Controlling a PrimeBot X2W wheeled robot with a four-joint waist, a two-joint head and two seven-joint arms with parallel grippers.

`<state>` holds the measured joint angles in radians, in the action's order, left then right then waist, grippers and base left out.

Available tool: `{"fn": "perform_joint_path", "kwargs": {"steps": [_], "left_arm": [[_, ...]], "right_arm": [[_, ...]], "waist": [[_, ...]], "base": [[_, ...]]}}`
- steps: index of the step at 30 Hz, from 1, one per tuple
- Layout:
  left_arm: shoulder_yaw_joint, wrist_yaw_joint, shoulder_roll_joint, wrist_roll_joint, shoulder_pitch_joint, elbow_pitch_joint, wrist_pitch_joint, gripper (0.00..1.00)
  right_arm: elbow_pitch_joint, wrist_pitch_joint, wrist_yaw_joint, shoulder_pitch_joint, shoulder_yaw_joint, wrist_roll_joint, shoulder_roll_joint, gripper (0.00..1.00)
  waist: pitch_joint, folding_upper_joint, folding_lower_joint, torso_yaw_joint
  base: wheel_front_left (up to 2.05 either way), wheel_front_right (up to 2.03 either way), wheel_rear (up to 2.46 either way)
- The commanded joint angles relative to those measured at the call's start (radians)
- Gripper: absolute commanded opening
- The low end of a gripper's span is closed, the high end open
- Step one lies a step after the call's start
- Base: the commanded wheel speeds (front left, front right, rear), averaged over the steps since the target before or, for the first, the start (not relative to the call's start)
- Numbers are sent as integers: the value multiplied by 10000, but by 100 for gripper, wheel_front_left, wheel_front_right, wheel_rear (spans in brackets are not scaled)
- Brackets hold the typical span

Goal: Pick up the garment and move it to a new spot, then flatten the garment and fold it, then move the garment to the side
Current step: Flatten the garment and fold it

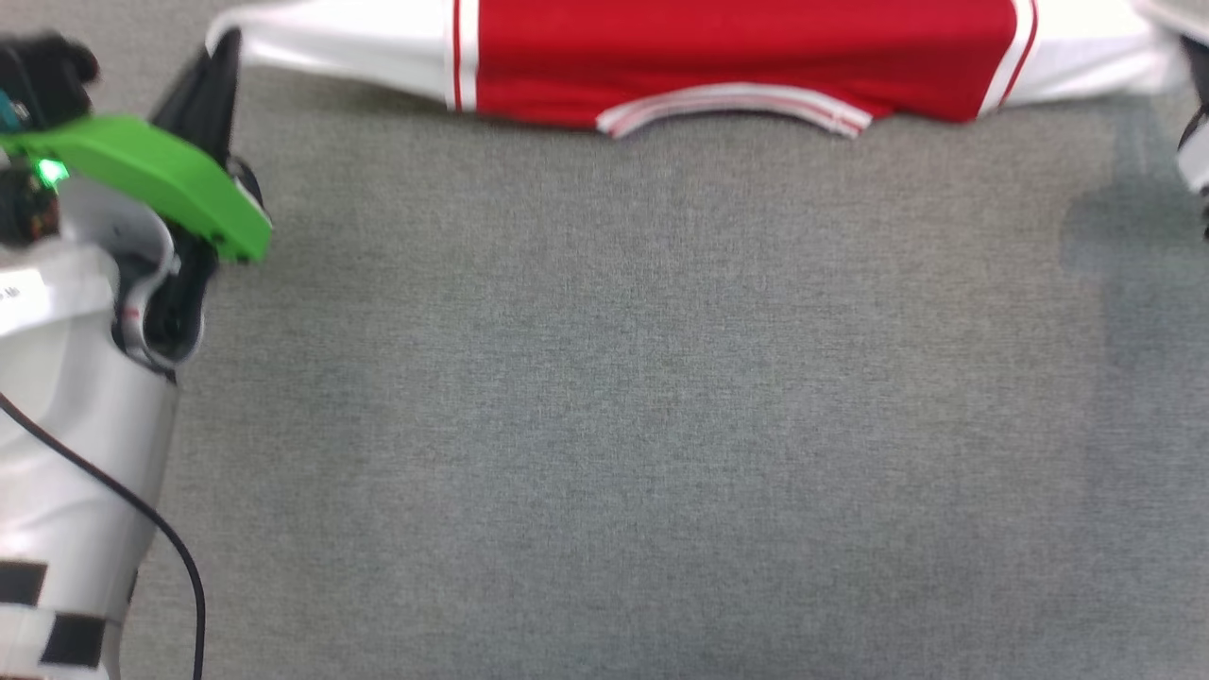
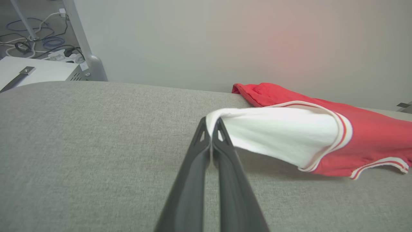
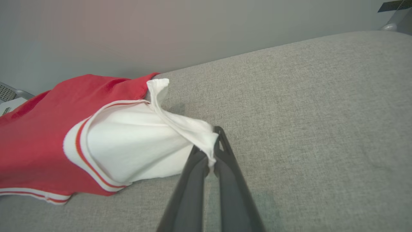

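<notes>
The garment (image 1: 737,57), red with white sleeves and striped trim, stretches across the far edge of the grey surface (image 1: 604,397) in the head view. My left gripper (image 2: 210,127) is shut on the tip of one white sleeve (image 2: 276,132), which is lifted off the surface. My right gripper (image 3: 212,151) is shut on the other white sleeve (image 3: 135,141), also raised. In the head view the left gripper (image 1: 222,52) meets the sleeve end at the upper left. The right arm (image 1: 1195,142) shows at the right edge. No lettering is visible.
The grey fabric-covered surface spreads wide in front of the garment. A pale wall (image 2: 225,38) rises just behind it. A white box (image 2: 38,69), cables (image 2: 35,42) and a metal leg (image 2: 83,42) lie past the surface's far left corner in the left wrist view.
</notes>
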<state>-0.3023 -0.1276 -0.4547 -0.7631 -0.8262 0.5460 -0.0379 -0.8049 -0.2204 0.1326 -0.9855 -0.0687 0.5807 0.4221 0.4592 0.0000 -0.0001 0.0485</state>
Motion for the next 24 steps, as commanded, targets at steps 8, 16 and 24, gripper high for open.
{"fn": "perform_joint_path", "kwargs": {"steps": [8,16,24], "left_arm": [[-28,87,-511,-783,2082,-322,1302,0],[-120,467,-927,-1445,4144,-1514,2571,0],[-317,1117,-1331,-1953,6174,-3155,3715,0]], "right_arm": [[23,-1191,-19,1914,703,695,189,0],[575,-2075,-19,3650,1276,845,111,0],[1763,-3213,-19,5584,2195,899,-109,0]], "waist": [[-2029,0,1,-3],[-3133,0,1,-56],[-4017,0,1,-55]], "base": [[0,0,0],[0,0,0],[0,0,0]]}}
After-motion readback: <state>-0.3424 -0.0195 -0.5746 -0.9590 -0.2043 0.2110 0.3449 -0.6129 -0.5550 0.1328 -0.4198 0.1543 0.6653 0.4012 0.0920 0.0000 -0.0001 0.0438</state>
